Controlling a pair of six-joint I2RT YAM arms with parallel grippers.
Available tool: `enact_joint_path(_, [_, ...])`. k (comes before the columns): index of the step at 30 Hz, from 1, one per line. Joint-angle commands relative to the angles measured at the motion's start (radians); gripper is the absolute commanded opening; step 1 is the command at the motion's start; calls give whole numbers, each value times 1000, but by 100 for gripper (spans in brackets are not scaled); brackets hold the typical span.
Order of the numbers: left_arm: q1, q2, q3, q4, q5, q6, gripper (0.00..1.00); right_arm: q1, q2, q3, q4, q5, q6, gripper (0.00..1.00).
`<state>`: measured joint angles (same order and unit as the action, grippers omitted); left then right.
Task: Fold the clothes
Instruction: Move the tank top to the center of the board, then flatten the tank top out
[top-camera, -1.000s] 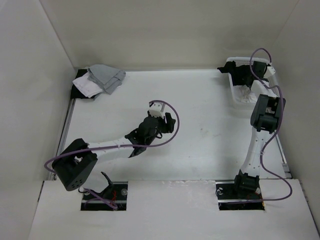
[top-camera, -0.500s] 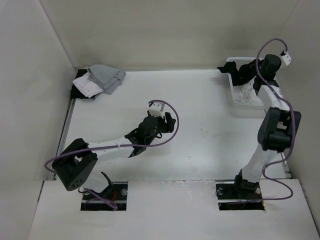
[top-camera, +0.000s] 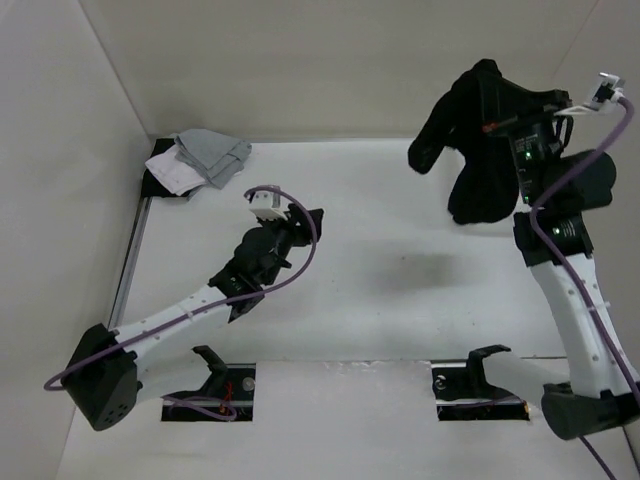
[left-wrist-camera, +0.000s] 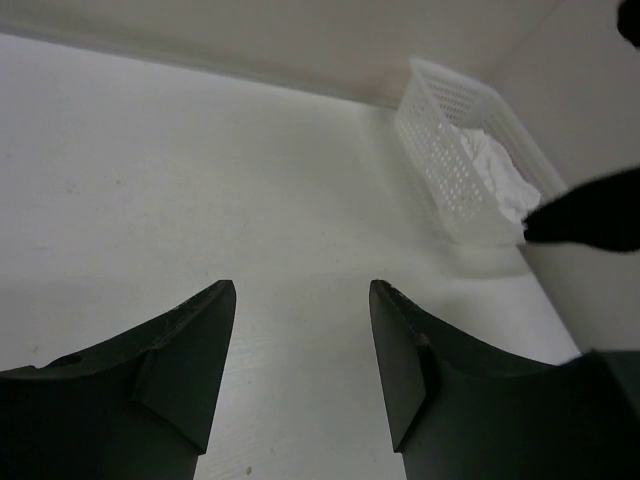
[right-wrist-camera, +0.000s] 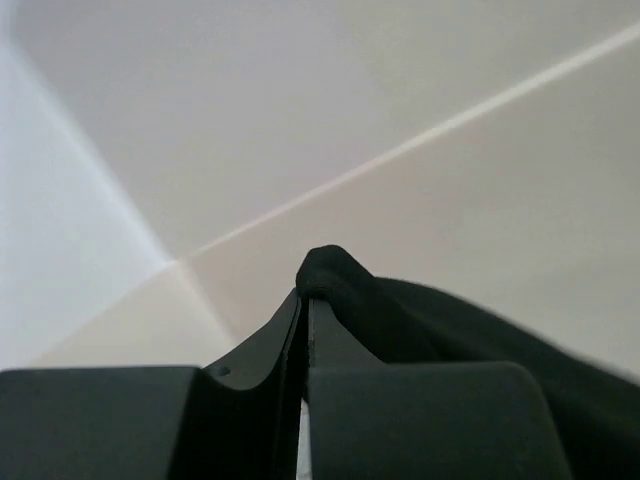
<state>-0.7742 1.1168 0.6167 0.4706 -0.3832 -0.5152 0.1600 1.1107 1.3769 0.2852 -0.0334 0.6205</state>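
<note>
Your right end effector (right-wrist-camera: 305, 300) pinches the plain black soft-fabric top (top-camera: 478, 150), holding it high above the white perforated plastic basket (left-wrist-camera: 445, 150), probably so it drapes free. Your left end effector (left-wrist-camera: 300, 330) hovers spread, well apart from the basket.

Most of the black top (right-wrist-camera: 430, 320) beyond the right wrist view's edge; white basket (left-wrist-camera: 440, 170) behind it from above.
</note>
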Motion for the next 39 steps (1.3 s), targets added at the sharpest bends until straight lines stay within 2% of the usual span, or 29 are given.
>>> enact_joint_path(1, [37,-86,21,-33,-57,-25,54,100,-75,-28,-7,-79,-13,4])
enact_joint_path(5, [46,-139,15,-53,-63,-31,54,176,-110,-215,47,-91,70,5])
enact_joint_path(8, [54,-160,-15,-58,-88,-37,54,218,-77,-462,246,-115,157,7])
enact_joint_path(10, [59,-161,-37,-72,-98,-48,54,221,41,-548,360,-123,198,10])
enact_joint_path(12, [71,-137,-49,-90,-100,-51,54,188,221,-468,321,-192,245,10])
enact_joint_path(15, [92,-71,-46,-122,-91,-52,54,167,528,-213,218,-252,254,8])
enact_joint_path(16, [94,-45,-43,-134,-89,-52,54,166,617,-123,163,-243,249,12])
enact_joint_path(18, [80,3,-32,-165,-86,-46,54,152,730,2,35,-173,251,35])
enact_joint_path(19, [71,26,-28,-194,-86,-45,53,151,729,1,7,-128,242,47])
enact_joint_path(20, [62,43,-28,-225,-92,-51,53,149,701,-37,17,-85,202,55])
enact_joint_path(21, [56,55,-37,-242,-94,-54,53,164,668,-86,35,-57,162,59])
enact_joint_path(24, [57,107,-72,-265,-89,-72,53,261,540,-278,40,61,95,61])
enact_joint_path(25, [65,126,-78,-268,-85,-84,53,290,511,-333,42,96,88,59])
enact_joint_path(26, [66,145,-83,-273,-82,-97,53,330,473,-411,45,140,84,44])
enact_joint_path(28, [74,184,-83,-268,-59,-118,53,406,416,-549,32,196,87,6])
enact_joint_path(29, [79,207,-78,-259,-36,-132,53,440,385,-608,17,214,94,1])
enact_joint_path(30, [83,225,-77,-242,-17,-143,53,475,355,-662,-9,231,110,1])
enact_joint_path(32, [97,274,-71,-193,47,-157,53,526,290,-740,-61,263,142,6])
enact_joint_path(35, [109,330,-72,-112,105,-181,54,612,154,-869,-122,371,208,35])
enact_joint_path(39, [117,374,-69,-46,136,-212,54,654,51,-946,-239,392,288,44])
